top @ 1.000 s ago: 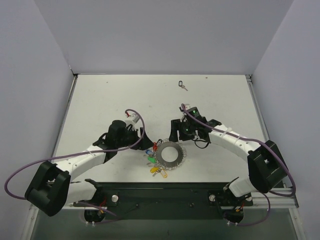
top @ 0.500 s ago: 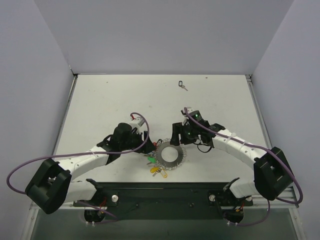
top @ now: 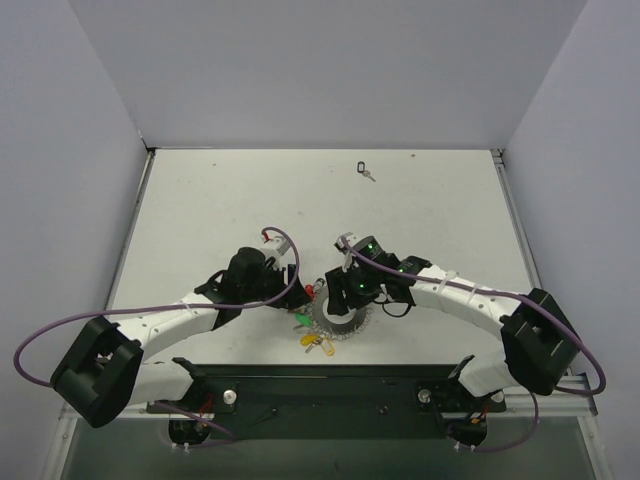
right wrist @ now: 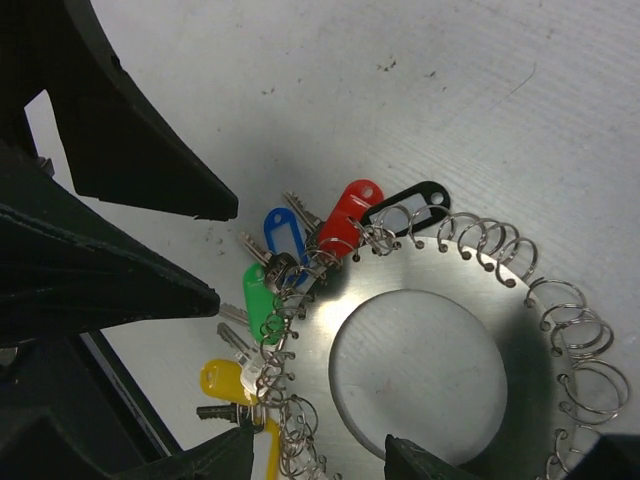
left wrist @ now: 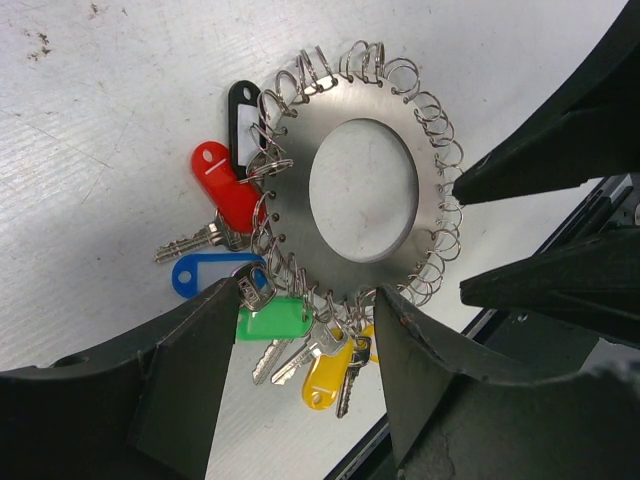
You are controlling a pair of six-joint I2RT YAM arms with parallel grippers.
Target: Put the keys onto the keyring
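Just beyond left gripper (left wrist: 308,300) — keyring (left wrist: 293,160)

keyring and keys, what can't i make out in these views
- top view: right fingers cover the keyring's far rim; far key too small.
- left wrist: left fingers cover part of the green tag and lower rim.
- right wrist: frame edge cuts off its lower right.

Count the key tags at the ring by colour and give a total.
black tag: 1
red tag: 1
blue tag: 1
green tag: 1
yellow tag: 2
Total: 6
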